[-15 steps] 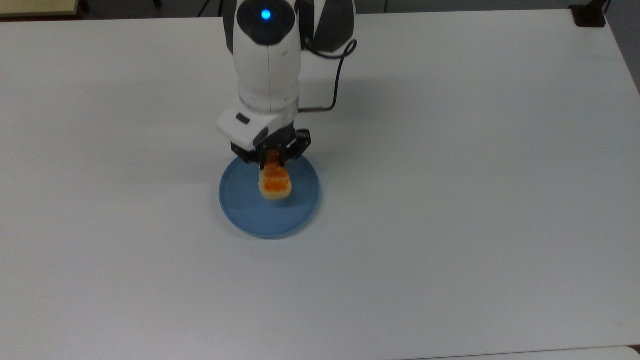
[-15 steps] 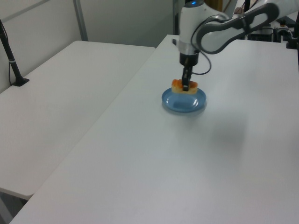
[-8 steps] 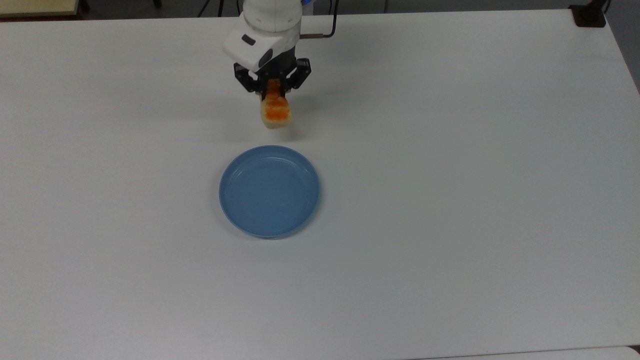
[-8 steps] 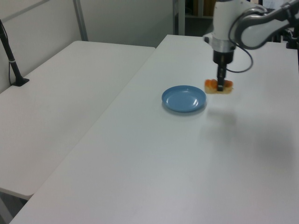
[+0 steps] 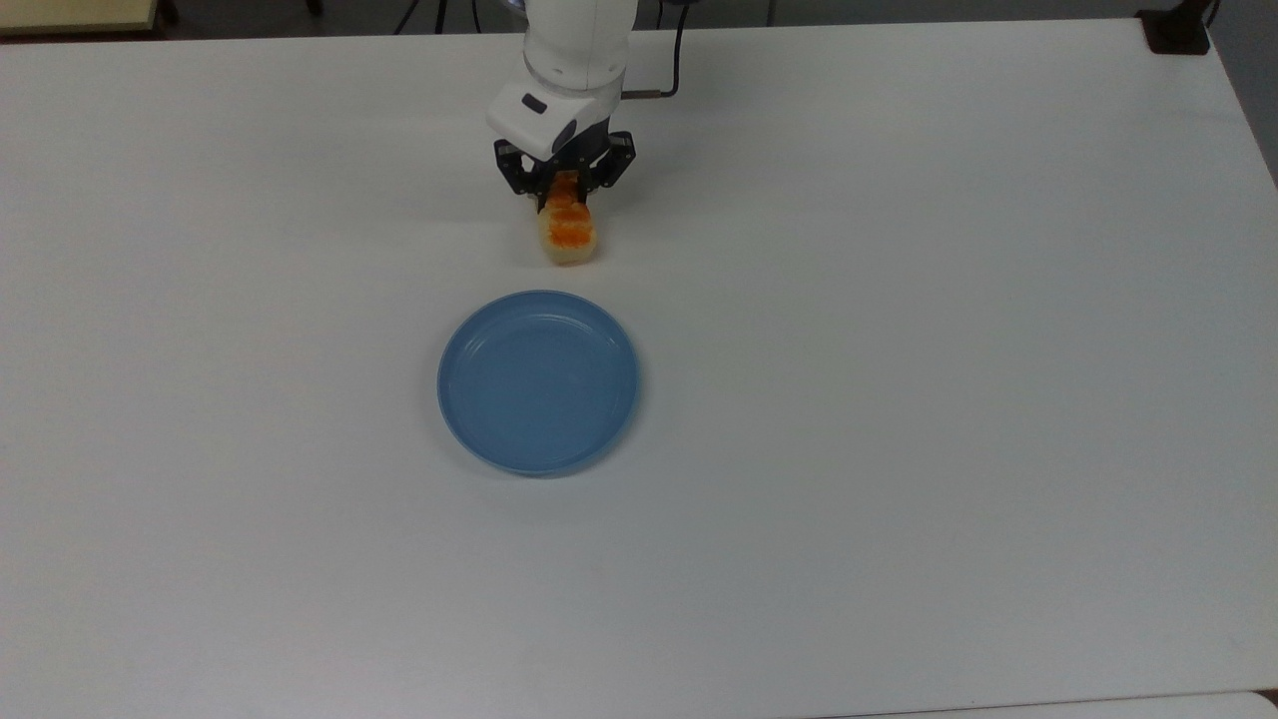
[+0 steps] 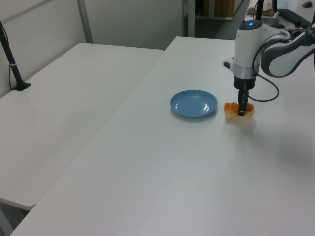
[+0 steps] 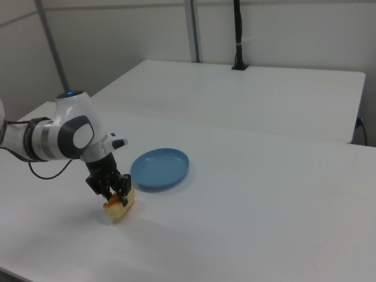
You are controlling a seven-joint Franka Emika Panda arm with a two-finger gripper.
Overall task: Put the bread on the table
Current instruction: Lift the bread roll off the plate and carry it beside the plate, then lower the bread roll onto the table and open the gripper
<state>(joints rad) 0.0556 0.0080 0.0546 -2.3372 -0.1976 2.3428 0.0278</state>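
The bread (image 5: 570,233), a small loaf with pale sides and an orange top, sits low at the white table (image 5: 899,399), above the blue plate in the top view. My gripper (image 5: 564,195) is opening around the bread's middle. In the left view the bread (image 6: 239,110) lies to the right of the plate with the gripper (image 6: 242,111) over its middle. The right view has the bread (image 7: 119,208) to the lower left of the plate, under the gripper (image 7: 116,200). I cannot tell whether the loaf touches the table.
An empty round blue plate (image 5: 538,381) lies on the table near its middle, also seen as the plate (image 6: 194,103) and the plate (image 7: 160,168). A second white table (image 6: 64,98) adjoins, with a black post (image 6: 12,61) clamped on it.
The gripper lifted the bread off the blue plate and carried it toward the arm's base, then shifted slightly right in the top view and came down close to the table.
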